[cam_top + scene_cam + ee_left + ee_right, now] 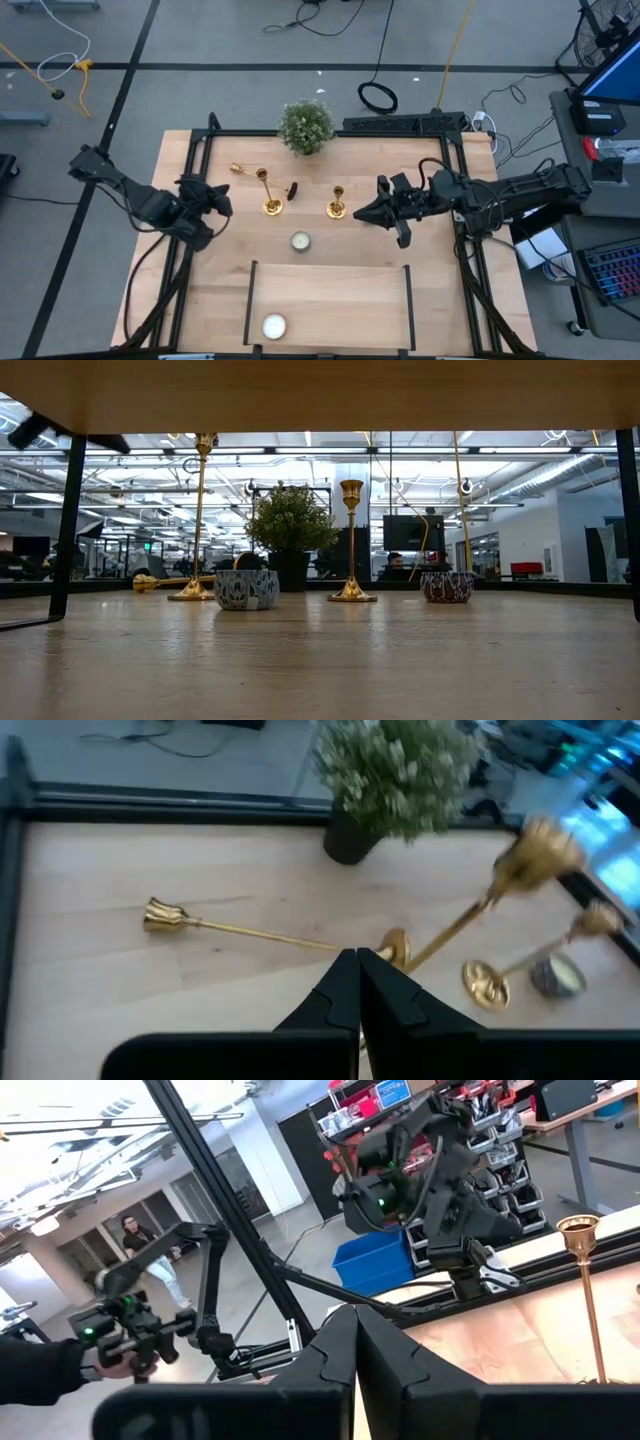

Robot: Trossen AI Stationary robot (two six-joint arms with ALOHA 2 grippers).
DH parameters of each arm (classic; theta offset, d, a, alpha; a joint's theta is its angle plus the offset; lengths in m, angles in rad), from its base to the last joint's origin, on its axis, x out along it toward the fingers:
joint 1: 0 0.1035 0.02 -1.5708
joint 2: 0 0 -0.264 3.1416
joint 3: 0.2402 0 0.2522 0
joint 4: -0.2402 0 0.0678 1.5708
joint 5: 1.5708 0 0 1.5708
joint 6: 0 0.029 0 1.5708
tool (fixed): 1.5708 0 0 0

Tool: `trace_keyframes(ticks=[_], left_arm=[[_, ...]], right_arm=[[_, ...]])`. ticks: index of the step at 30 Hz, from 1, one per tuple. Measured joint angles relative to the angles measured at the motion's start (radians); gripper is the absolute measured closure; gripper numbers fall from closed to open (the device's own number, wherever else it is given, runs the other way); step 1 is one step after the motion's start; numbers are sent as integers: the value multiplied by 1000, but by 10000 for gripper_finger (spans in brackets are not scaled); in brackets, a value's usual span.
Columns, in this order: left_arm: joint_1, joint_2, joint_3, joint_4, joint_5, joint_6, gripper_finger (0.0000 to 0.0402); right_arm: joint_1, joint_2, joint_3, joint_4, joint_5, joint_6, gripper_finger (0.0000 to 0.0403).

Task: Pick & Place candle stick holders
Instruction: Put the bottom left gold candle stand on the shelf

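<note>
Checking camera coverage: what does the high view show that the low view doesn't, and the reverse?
High view only: both arms, the left gripper and right gripper shut and empty above the table; a second tealight candle near the front edge.
Low view only: the patterned sides of the candle tins and the room behind, with a person seated far off.
Both: two upright gold candlesticks, a third lying flat, the potted plant and the middle candle.
</note>
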Motion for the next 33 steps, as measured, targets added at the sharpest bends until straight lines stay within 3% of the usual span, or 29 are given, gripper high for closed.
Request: trace_keyframes(ticks=[7, 18, 26, 33], left_arm=[[-41, -191, -219, 293, -32, 233, 401], [-21, -348, -458, 793, 52, 920, 401], [126, -347, -467, 888, -2, 1068, 398], [314, -323, -467, 1002, 180, 1140, 387]], right_arm=[[-16, 0, 0, 0, 2, 19, 403], [-68, 0, 0, -16, 21, 55, 403], [-103, 0, 0, -16, 20, 91, 403], [-116, 0, 0, -16, 20, 91, 403]])
